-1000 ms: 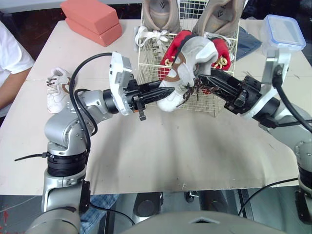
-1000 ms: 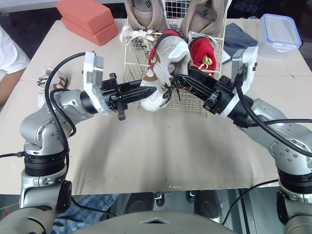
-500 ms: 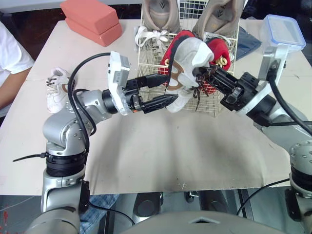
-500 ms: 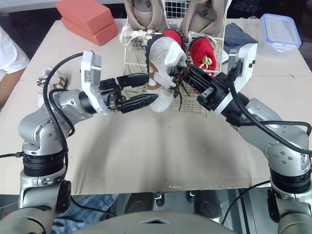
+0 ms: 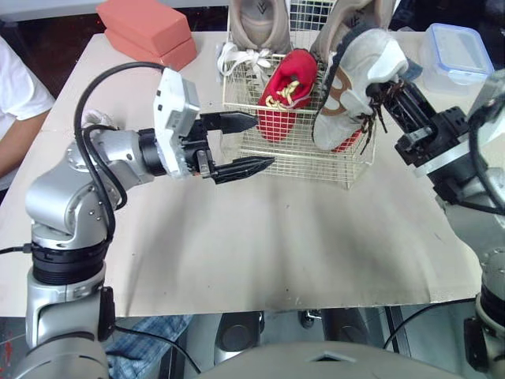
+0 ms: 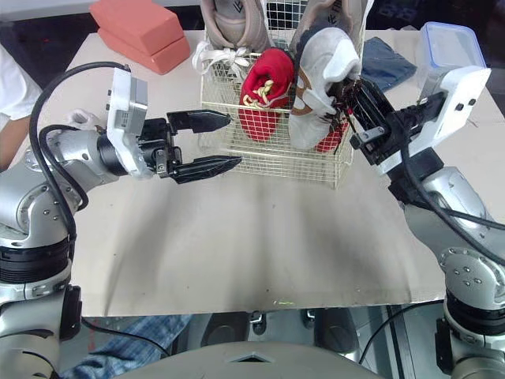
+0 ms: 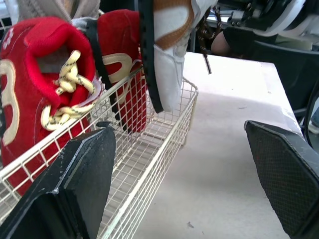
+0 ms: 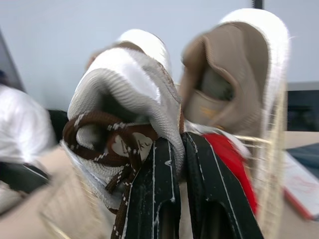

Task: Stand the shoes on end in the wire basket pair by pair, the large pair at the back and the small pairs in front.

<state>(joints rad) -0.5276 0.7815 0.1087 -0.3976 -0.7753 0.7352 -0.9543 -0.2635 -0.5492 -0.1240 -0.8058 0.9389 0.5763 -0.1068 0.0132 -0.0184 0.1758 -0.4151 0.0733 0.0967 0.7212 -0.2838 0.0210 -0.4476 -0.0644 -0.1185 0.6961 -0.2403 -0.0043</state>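
The white shoe (image 5: 353,83) with brown laces is hanging toe-down over the 4 o'clock corner of the wire basket (image 5: 296,158), its dark sole facing 9 o'clock. I cannot tell whether the toe is already inside the front rim. The right gripper (image 5: 392,88) is pinching it by the collar beside the tongue, both fingers clamped close on the fabric. One red shoe (image 5: 284,95) is standing on end mid-basket, its mate (image 6: 327,140) is half hiding behind the white one, and the large beige pair (image 5: 259,22) is filling the back at 12 o'clock. The left gripper (image 5: 254,142) is hovering released, fingers spread wide and holding nothing, just outside the basket's 8 o'clock side. The other white shoe (image 6: 79,118) is lying on the table (image 5: 276,237) out at 9 o'clock. Risks, as I am judging them: the narrow pinch is leaving the shoe free to swing, so the toe may catch the rim wire and tip forwards; the dangling laces may snag in the mesh; a hard descent may topple the red shoe beneath
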